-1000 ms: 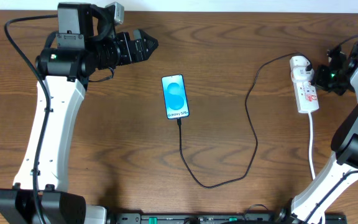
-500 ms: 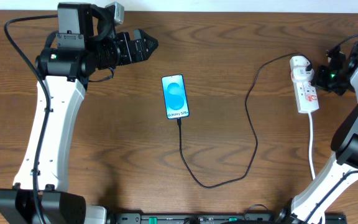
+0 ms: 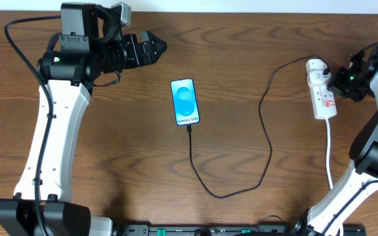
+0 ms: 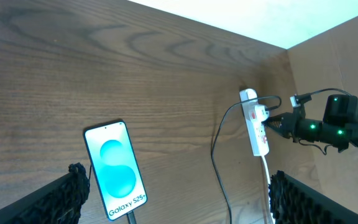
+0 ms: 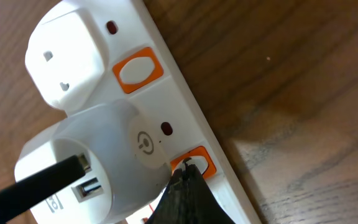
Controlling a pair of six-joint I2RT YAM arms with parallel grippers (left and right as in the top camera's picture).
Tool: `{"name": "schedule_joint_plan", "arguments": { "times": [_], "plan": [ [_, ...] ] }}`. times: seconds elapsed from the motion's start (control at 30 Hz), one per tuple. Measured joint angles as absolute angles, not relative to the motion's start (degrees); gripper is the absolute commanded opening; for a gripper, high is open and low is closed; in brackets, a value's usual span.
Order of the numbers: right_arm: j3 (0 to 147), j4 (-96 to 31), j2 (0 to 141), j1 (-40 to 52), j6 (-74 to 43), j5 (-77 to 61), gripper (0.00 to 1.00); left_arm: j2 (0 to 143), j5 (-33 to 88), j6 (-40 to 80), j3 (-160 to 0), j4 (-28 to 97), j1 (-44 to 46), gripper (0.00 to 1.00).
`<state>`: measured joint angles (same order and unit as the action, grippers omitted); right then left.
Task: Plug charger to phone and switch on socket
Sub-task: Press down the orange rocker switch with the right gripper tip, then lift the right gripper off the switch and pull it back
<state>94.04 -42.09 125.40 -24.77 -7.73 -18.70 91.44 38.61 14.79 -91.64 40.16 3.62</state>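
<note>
The phone [image 3: 185,101] lies screen up at the table's middle, and it also shows in the left wrist view [image 4: 115,171]. The charger's thin black cable [image 3: 268,141] runs from the phone's bottom edge, loops toward the front and climbs to a white adapter [image 5: 86,168] in the socket [image 3: 323,98]. My right gripper [image 3: 338,83] is shut, its tip [image 5: 188,171] touching the orange switch [image 5: 199,160] beside the adapter. My left gripper [image 3: 153,47] is open and empty, held above the table to the phone's far left [image 4: 176,180].
An empty outlet sits at the socket's rounded end, with another orange switch [image 5: 137,70] beside it. The thick white cord [image 3: 329,147] runs from the socket toward the front right. The table's right edge lies just past the socket.
The right wrist has turned slightly at the socket. The phone, the cable and the left arm have not moved.
</note>
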Motion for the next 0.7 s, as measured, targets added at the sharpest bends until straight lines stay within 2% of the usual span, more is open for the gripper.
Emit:
{"name": "schedule_joint_plan", "arguments": {
  "times": [0.3, 0.7],
  "plan": [
    [93.7, -39.1, 125.4, -24.5, -16.8, -17.4, 0.01, 91.4, 38.6, 14.8, -91.6, 40.2, 3.6, 0.93],
    [93.6, -39.1, 125.4, -24.6, -21.1, -18.0, 0.01, 91.4, 38.6, 14.8, -91.6, 40.2, 3.6, 0.93]
  ]
}}
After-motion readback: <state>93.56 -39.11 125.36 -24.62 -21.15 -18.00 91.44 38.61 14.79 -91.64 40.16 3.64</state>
